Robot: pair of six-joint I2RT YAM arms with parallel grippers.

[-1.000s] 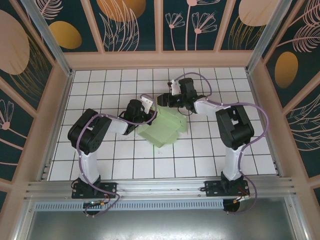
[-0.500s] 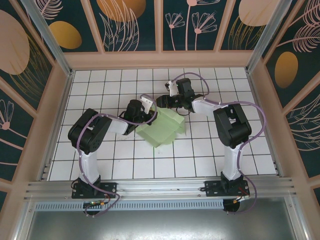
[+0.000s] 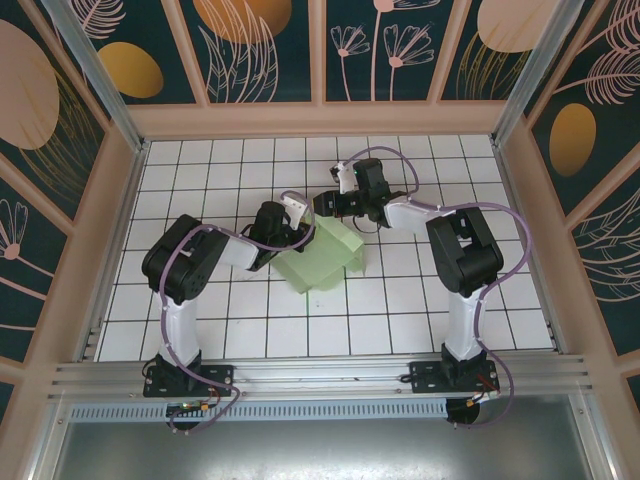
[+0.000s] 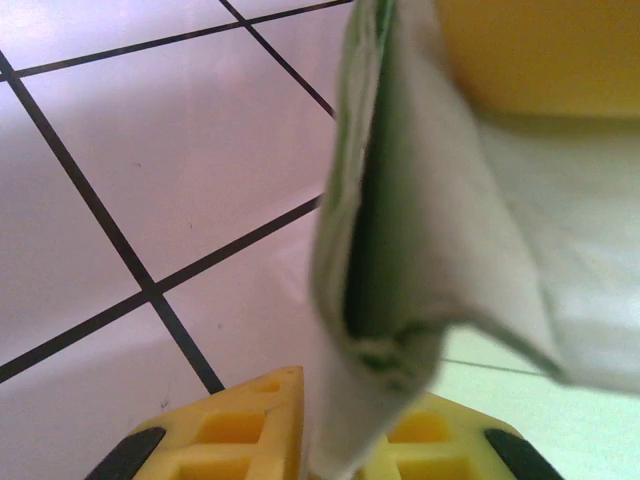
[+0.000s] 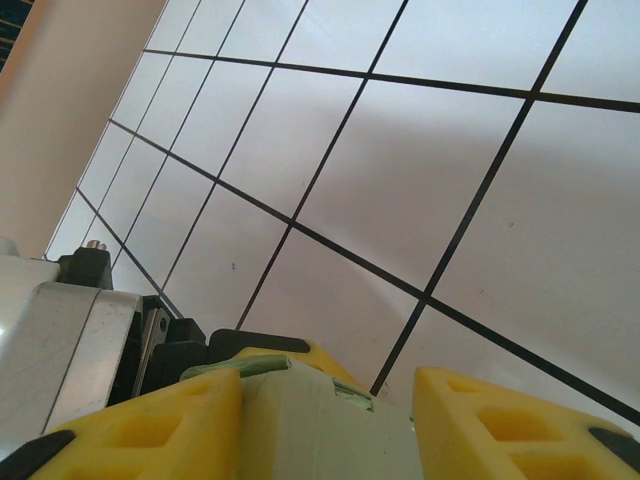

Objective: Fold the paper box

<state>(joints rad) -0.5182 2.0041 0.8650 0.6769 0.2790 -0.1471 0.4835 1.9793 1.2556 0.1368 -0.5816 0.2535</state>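
Where the paper box (image 3: pixel 325 262) lies partly folded near the middle of the surface (image 3: pixel 400 320), its left side is pinched by the nearly closed left end effector (image 3: pixel 303 232). Its far corner is straddled by the half-parted right end effector (image 3: pixel 322 204); whether it is clamped there cannot be told.

The paper box (image 4: pixel 420 230) is blurred, cut off at right.

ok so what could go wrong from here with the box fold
The left gripper pinches just a thin edge of the paper box; it could slip out or tear. The right gripper straddles the card close by, so pulling the two apart could crumple the half-folded card.
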